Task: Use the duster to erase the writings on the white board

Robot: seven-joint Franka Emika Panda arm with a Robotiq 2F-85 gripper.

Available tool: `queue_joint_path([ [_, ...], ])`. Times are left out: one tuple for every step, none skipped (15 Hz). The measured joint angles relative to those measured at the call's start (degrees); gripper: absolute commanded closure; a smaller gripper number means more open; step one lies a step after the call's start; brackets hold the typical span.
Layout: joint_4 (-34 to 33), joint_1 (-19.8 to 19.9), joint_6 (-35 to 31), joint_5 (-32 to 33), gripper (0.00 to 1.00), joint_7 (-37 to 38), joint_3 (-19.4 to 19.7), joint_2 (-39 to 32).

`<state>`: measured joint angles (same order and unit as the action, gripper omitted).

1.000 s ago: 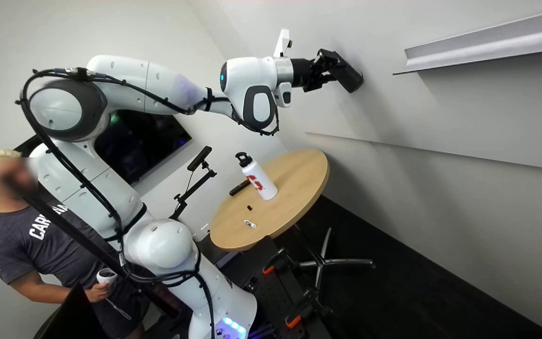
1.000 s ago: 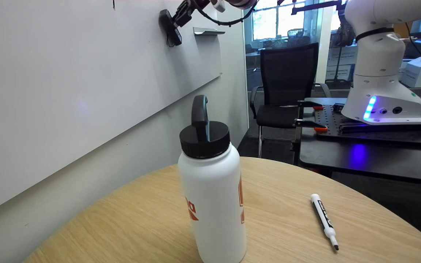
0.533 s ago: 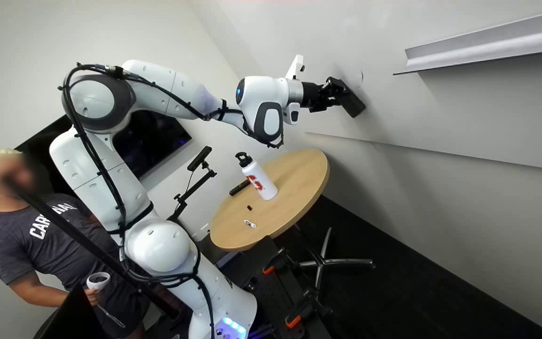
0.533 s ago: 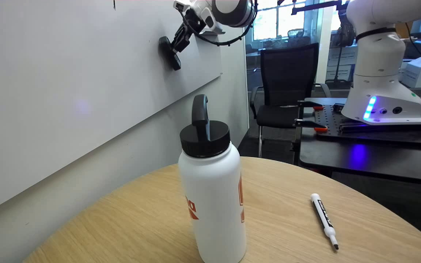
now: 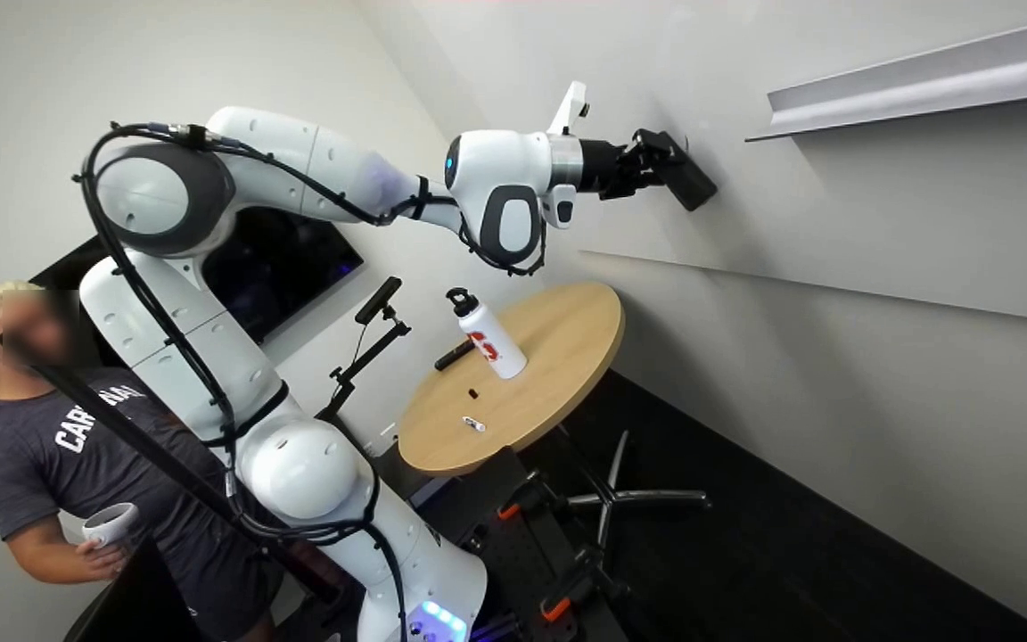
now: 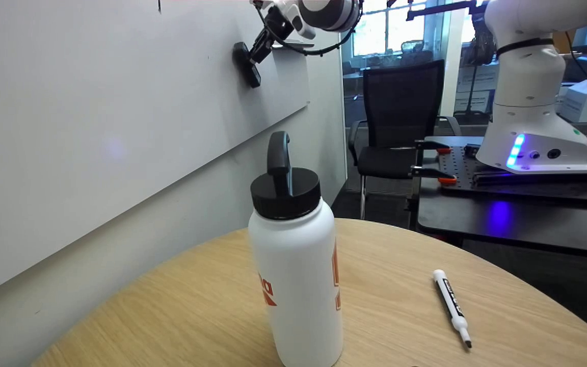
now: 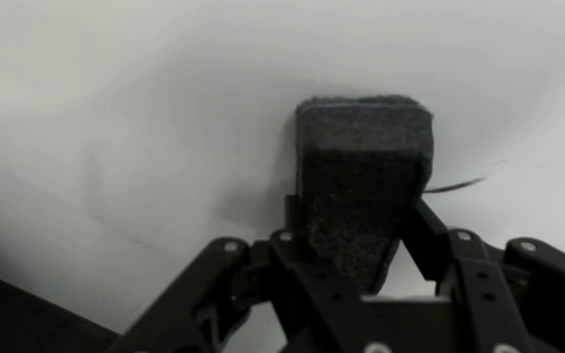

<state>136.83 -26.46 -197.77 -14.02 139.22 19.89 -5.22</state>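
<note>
I have one duster (image 7: 365, 181), gripped between two fingers (image 7: 425, 242), its end jutting past their tips; one dark stroke (image 7: 455, 186), near one tip; white board (image 7: 165, 122), beyond.

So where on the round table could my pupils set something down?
The round wooden table is bare between the water bottle and the edge by the whiteboard, and between bottle, dry-erase marker and the robot-side edge. Crowded: around the small black cap-like piece, among bottle, marker and a black bar-shaped object.
</note>
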Motion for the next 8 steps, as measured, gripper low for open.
queue_joint_path([
  [0.06, 2.48, 0.0, -0.89, 0.72, -0.62, -1.41, 1.25],
  [0.01, 6.29, -0.01, -1.88, 0.72, -1.45, -4.21, 2.59],
  [-0.11, 7.93, -0.01, -1.93, 0.72, -1.61, -4.68, 3.99],
  [-0.41, 8.19, -0.01, -1.92, 0.72, -1.55, -4.05, 5.29],
  [-0.65, 8.3, -0.01, -1.69, 0.72, -1.26, -3.7, 6.58],
  [-0.73, 8.3, -0.01, -0.68, 0.72, -0.53, -3.6, 7.83],
  [-0.74, 8.04, 0.42, 0.88, 0.72, 0.5, -3.6, 8.95],
  [-0.74, 7.32, 2.01, 3.36, 0.72, 2.02, -3.58, 10.23],
])
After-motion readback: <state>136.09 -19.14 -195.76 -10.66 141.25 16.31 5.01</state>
